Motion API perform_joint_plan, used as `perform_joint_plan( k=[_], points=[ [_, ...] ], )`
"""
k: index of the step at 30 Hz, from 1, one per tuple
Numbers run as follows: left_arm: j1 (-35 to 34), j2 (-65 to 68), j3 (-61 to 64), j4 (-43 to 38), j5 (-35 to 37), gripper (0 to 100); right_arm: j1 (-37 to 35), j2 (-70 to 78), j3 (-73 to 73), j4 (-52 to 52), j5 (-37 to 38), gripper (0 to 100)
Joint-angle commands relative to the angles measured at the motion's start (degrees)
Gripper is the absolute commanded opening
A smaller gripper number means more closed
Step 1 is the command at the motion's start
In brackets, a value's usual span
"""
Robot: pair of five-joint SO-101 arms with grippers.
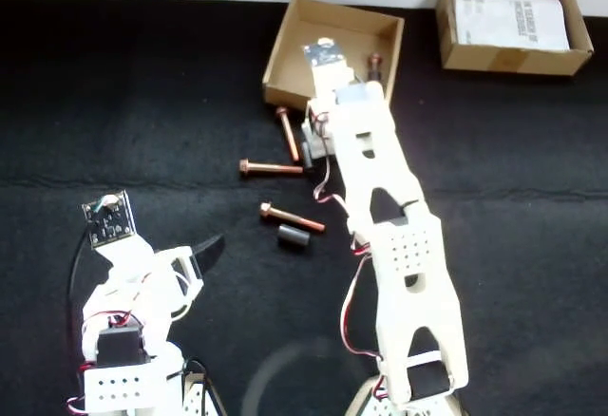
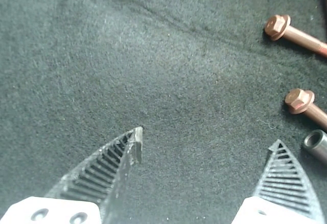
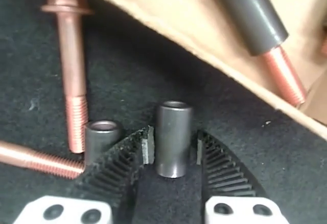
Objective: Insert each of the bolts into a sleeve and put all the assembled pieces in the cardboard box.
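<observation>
On cloth [image 1: 142,103]: 3 loose bolts [image 1: 292,217], 3 sleeves [image 1: 293,238] | right pincer [image 3: 172,150] spread astride one | left pincer [image 2: 208,136] spread

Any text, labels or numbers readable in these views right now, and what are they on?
Printed sheet in the smaller cardboard box at the far right: lines of print, too small to read.
Bolts and sleeves: no markings visible.
No text can be read in any of the views.

Covered and cropped
From above, the right arm [image 1: 380,179] covers the sleeve [image 3: 173,139] by the cardboard box [image 1: 283,53]; in the left wrist view, an edge crops another sleeve [image 2: 317,145] and some bolts [image 2: 305,106].
</observation>
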Motion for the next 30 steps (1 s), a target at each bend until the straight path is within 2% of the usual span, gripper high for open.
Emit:
perform_joint_plan(
  k=[1, 7, 13, 16, 23, 30],
  points=[
    [-0.75, -1.80, 1.10, -1.05, -0.18, 37, 0.31, 2.59, -5.41, 2.15, 0.70, 1.3],
    [-0.75, -1.80, 1.10, -1.32, 0.00, 37, 3.03, 3.21, -13.76, 10.51, 3.69, 0.7],
    [-0.75, -1.80, 1.10, -1.41, 0.09, 37, 5.23, -1.10, -38.37, 27.38, 3.69, 0.7],
    [-0.75, -1.80, 1.10, -1.41, 0.09, 37, 6.64, -5.85, -46.20, 27.38, 3.69, 0.7],
    [-0.75, -1.54, 1.10, -1.41, 0.09, 37, 9.98, -24.13, -43.38, 27.56, 3.69, 0.7],
    [-0.75, -1.36, 1.10, -1.41, -0.09, 37, 11.12, -50.42, -21.93, 27.56, 3.43, 0.7]
  ],
)
